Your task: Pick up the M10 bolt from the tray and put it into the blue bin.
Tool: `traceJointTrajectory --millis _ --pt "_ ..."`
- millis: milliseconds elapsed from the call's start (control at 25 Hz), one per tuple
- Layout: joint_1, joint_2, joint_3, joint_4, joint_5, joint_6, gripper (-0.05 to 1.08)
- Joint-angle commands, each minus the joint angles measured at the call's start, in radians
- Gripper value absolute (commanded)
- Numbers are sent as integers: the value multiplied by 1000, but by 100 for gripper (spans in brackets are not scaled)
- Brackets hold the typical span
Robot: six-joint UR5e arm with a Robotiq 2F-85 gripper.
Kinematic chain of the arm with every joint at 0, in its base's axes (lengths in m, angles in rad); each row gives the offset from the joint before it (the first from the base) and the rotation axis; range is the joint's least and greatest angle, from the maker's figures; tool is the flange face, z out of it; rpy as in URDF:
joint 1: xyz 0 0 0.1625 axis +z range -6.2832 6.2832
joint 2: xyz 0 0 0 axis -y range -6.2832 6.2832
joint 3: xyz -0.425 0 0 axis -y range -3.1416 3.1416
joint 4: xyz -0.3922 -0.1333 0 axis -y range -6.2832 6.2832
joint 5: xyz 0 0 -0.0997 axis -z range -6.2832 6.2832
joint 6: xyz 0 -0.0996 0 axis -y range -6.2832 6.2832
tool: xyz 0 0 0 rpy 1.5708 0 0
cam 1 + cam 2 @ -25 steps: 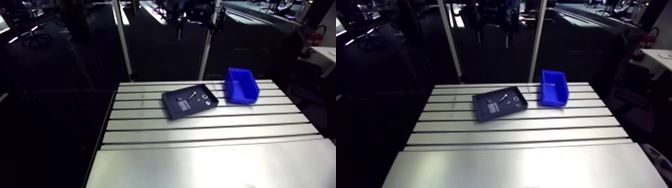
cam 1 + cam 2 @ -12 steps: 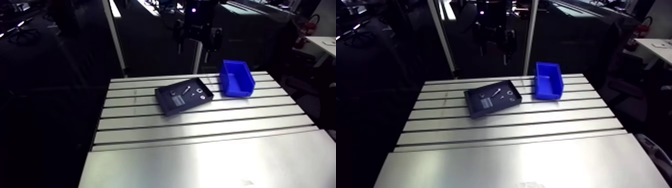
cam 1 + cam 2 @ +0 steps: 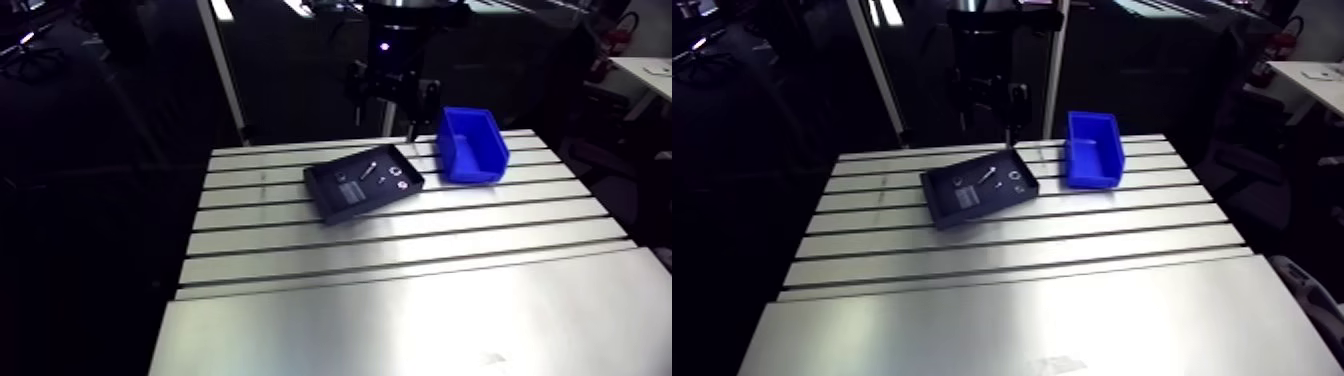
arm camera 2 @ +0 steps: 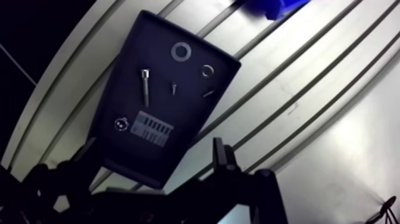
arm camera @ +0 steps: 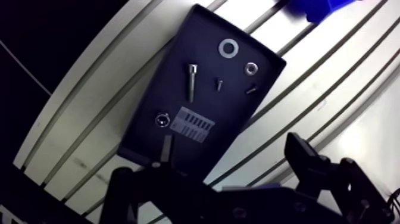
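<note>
Table (image 3: 400, 280): slotted aluminium, carrying a tray and a bin.
Tray (image 5: 172, 89): dark, shallow and rectangular, lying askew across the table's slots.
M10 bolt (image 5: 191, 81): lay flat in the tray, untouched, its head turned away from the gripper; it sat between the washer and the label, with the small screw just beside it.
Washer (image 5: 228, 47): flat ring at the tray's end farthest from the gripper.
Nut (image 5: 250, 68): lay near the washer, close to the tray's wall.
Small screw (image 5: 219, 84): lay apart from the nut.
Label (image 5: 191, 124): striped sticker on the tray floor.
Blue bin (image 3: 470, 145): stood on the table near the tray, not touching it.
Gripper (image 5: 208, 161): hung above the tray's near end, fingers spread wide with nothing between them.
</note>
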Motion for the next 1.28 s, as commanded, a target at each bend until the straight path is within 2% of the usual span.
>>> traceJointTrajectory --millis 40,680,920,1280 --pt "-14 17 22 -31 -1 -3 0" --pt "-21 72 20 -44 1 -12 2" --pt "-20 100 16 -64 1 -12 13" --pt "-18 124 2 -80 1 -12 18"
